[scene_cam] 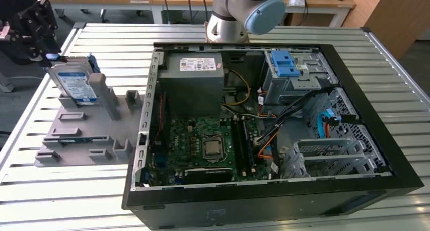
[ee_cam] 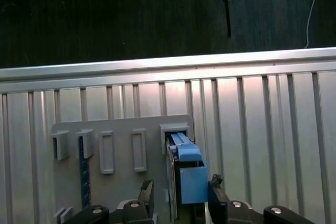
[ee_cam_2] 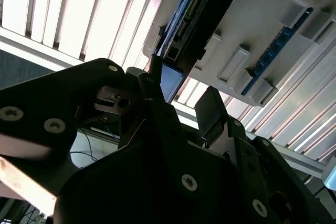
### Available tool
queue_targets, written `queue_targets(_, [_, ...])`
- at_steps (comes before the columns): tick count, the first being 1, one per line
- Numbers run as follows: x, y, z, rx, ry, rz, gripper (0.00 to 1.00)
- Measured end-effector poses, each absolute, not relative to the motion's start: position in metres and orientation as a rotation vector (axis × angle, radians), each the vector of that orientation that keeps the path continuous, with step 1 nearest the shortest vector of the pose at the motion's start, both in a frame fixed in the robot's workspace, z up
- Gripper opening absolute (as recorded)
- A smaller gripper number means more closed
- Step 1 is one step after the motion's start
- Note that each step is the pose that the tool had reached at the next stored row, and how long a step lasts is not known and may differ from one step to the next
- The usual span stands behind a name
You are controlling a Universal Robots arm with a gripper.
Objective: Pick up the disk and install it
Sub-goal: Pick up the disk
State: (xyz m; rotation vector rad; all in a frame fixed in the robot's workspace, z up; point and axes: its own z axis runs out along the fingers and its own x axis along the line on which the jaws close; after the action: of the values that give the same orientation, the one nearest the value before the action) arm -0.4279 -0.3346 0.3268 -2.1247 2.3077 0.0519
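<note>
Standing on edge in a grey holder [scene_cam: 80,135] at the upper left of the exterior view, the disk [scene_cam: 74,82] sits on the slatted counter [scene_cam: 108,40], left of the open computer case [scene_cam: 269,198]. The gripper [scene_cam: 49,54] hangs at the disk's top end. In the first wrist view its fingers [ee_cam: 146,188] are spread and released, straddling the disk's blue rail.
</note>
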Motion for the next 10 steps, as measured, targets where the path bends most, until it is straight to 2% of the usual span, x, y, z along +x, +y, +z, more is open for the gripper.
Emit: queue_targets(10, [-0.4331,-0.3289,0.3203,-2.141,2.289,0.057,0.53])
